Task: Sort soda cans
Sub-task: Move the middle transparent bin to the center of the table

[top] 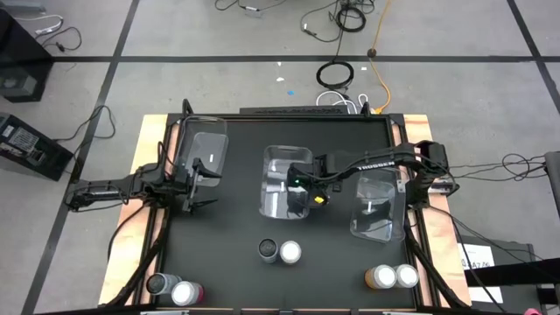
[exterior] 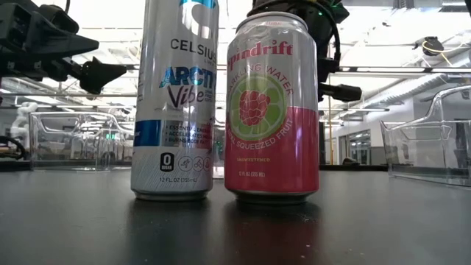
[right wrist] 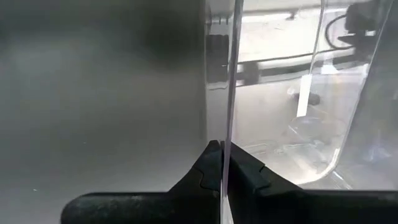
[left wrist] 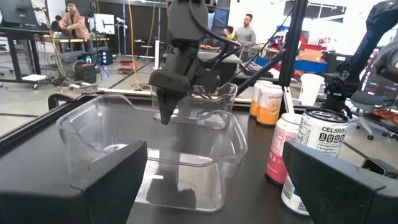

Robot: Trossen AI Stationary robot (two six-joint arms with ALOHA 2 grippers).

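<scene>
Soda cans, six small cylinders with silvery round tops, all stood outside the bins, so by your pictures the sorting had not begun. In the high view a dark grey can (top: 268, 251) and a pink-magenta can (top: 290, 253) touched side by side at lower centre; a second dark grey can (top: 160, 284) and second pink-magenta can (top: 185, 293) sat at lower left, and two orange cans (top: 392, 277) at lower right, all three pairs close to the bottom edge of the black table (top: 227, 254).

You had three clear plastic rectangular bins: left bin (top: 204, 144), middle bin (top: 277, 206) and right bin (top: 382, 219), none showing a can inside.

Your right gripper (right wrist: 225, 163) was pressed together on the middle bin's thin wall, pinching it. Your left gripper (top: 203, 181) was spread wide beside the left bin, holding nothing.

Open tabletop lay between bins and cans; the corner pairs left you little margin.
</scene>
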